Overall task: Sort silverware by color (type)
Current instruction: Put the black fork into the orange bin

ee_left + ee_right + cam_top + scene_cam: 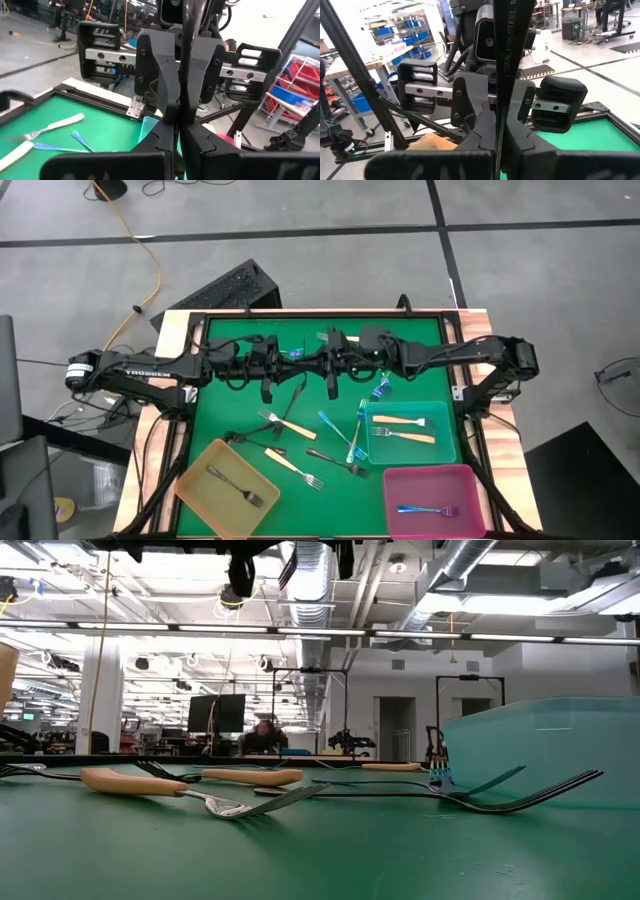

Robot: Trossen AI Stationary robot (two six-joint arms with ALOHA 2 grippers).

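My two grippers meet tip to tip high over the far middle of the green mat, the left gripper [296,366] coming from the left and the right gripper [306,366] from the right. Both are shut on one dark-grey metal fork [512,40], which also shows in the left wrist view as a dark-grey fork [187,30]. Loose on the mat lie cream-handled forks [285,423], iridescent blue forks [335,430] and dark-grey forks [335,460]. The fork's tines hang down. My left gripper pinches the fork's narrow handle [186,107] between its two fingers, level, from the table's left, with the fingers across it. The fork stands upright and is lifted clear of the mat. My right gripper pinches the same flat handle just below its stamped lettering [501,112], level, from the table's right and straight opposite the left fingers. The handle rises upright past the camera, clear of the mat.
A yellow tray [200,500] at the near left holds one dark fork. The teal tray [445,450] at the right holds two cream-handled forks, and the pink tray [465,515] at the near right holds one blue fork. A raised black frame [320,314] borders the mat.
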